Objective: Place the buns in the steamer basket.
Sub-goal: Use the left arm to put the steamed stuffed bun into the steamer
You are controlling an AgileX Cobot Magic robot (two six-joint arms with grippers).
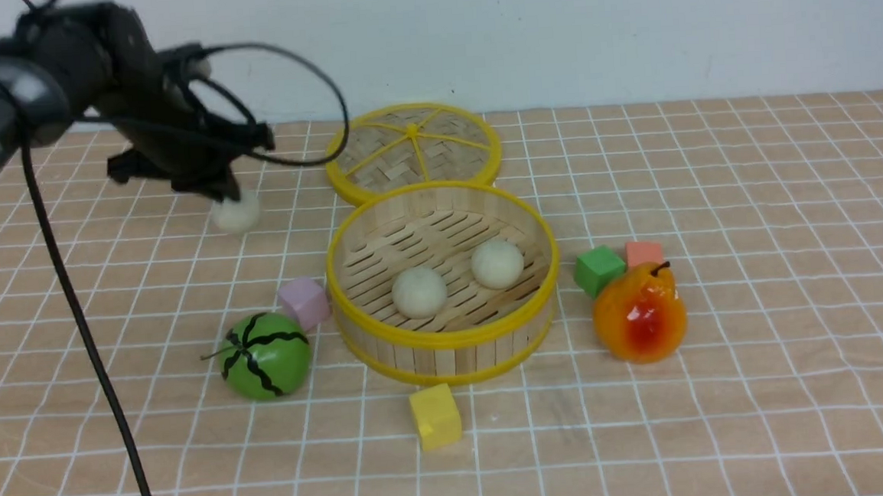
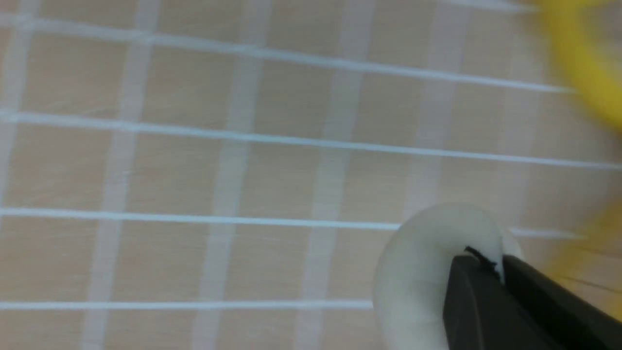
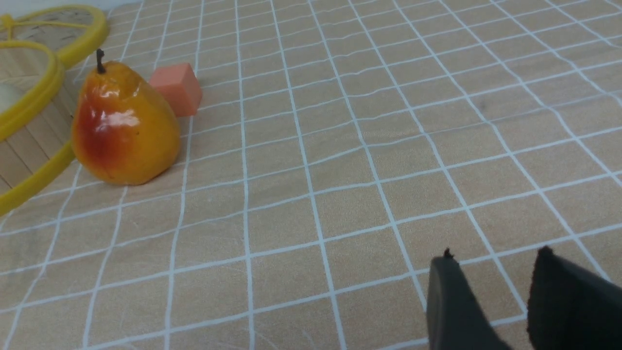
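Two off-white buns [image 1: 419, 291] [image 1: 497, 263] lie on the slatted floor of the round steamer basket [image 1: 448, 349] at the table's middle. A third bun [image 1: 236, 213] is at the far left, left of the basket, under my left gripper [image 1: 227, 193]. In the left wrist view that gripper [image 2: 495, 265] is shut on this bun [image 2: 418, 272], pinching its soft side. The bun is lifted clear of the cloth. My right gripper [image 3: 495, 257] shows only in its wrist view, open over bare cloth with nothing between its fingers.
The flat woven lid [image 1: 412, 146] lies behind the basket. A green watermelon toy [image 1: 266, 356] and pink cube [image 1: 304, 302] sit to the basket's left, a yellow cube [image 1: 435, 415] in front. A pear [image 1: 639, 312], green cube [image 1: 598, 269] and orange cube [image 1: 644, 252] stand to its right.
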